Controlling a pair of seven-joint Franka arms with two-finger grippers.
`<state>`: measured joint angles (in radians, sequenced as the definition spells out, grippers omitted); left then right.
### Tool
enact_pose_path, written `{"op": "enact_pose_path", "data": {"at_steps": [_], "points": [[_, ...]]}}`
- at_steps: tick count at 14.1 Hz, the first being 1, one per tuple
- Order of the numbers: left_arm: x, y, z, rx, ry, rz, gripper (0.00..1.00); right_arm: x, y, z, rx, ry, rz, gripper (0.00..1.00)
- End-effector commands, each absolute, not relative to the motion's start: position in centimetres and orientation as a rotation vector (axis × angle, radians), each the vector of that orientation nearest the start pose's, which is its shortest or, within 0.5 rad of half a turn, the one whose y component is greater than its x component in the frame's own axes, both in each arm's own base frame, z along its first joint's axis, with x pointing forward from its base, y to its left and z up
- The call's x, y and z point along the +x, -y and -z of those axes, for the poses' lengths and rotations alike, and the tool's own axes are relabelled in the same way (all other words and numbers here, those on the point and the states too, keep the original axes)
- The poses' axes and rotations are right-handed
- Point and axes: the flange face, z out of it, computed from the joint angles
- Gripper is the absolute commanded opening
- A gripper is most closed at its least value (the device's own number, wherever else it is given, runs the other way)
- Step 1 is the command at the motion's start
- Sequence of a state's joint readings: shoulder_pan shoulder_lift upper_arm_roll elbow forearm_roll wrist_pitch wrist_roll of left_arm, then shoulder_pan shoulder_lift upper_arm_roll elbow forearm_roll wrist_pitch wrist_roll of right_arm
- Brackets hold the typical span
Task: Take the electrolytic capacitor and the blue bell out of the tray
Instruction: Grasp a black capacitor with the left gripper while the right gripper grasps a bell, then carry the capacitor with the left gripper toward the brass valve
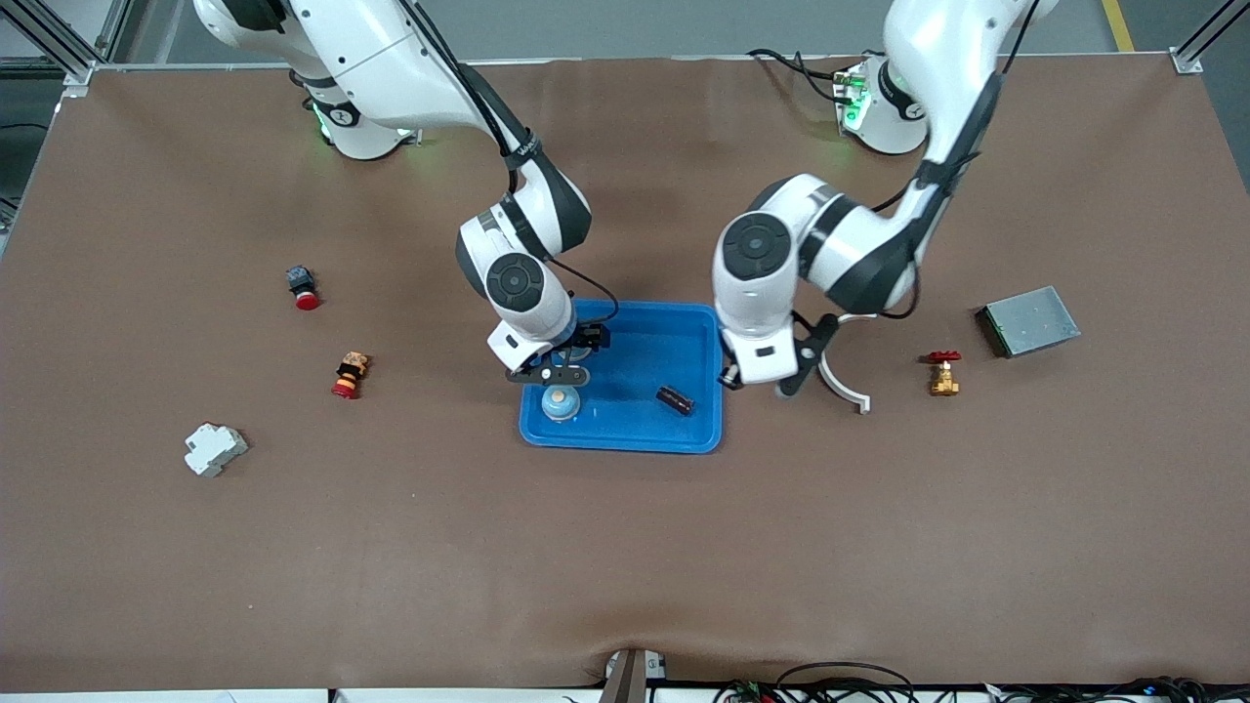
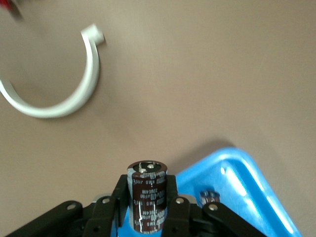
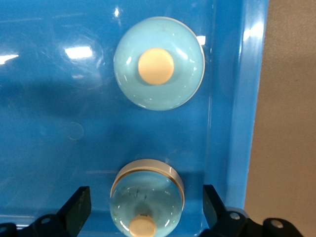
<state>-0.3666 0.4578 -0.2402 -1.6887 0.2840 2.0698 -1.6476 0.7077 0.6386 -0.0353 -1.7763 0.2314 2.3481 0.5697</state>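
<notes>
The left claw (image 1: pixel 784 389) is clenched on an electrolytic capacitor (image 2: pixel 148 173) over the tray (image 1: pixel 625 447) rim, while the right claw (image 3: pixel 145 205) hangs released over the blue bells (image 3: pixel 159 61), neither item set down outside yet.

A dark capacitor held up by the left end effector

The left end effector (image 2: pixel 148 205) squeezes the dark brown capacitor (image 2: pixel 147 195) upright between its black fingers (image 2: pixel 121 197). Under it are a corner of the blue tray (image 2: pixel 247 177) and the brown table (image 2: pixel 207 74). A white curved ring piece (image 2: pixel 74 94) lies on the table, apart from the tray.
</notes>
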Motion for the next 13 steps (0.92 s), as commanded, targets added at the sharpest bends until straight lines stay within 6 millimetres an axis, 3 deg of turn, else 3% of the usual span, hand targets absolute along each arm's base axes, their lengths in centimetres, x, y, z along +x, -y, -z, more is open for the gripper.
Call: {"op": "enact_pose_path", "data": {"at_steps": [1,4,8,11,13], "points": [[57.3,29.6,-36.2,-2.722,1.204,0.135,0.00,50.6,-41.0,-18.6,-3.074,-0.075,-0.189,1.00],[60.1,21.9,-37.1,-2.733,1.178,0.062,0.00,50.4,-41.4,-18.5,-3.070,-0.072,-0.177,1.00],[62.0,11.5,-34.3,-2.720,1.131,-0.046,0.00,50.0,-41.8,-18.2,-3.072,-0.067,-0.182,1.00],[62.5,5.6,-33.3,-2.747,1.032,-0.046,0.00,50.0,-41.9,-18.2,-3.072,-0.067,-0.182,1.00],[62.8,3.4,-32.8,-2.774,0.981,-0.056,0.00,49.8,-41.9,-18.1,-3.077,-0.063,-0.192,1.00]]}}
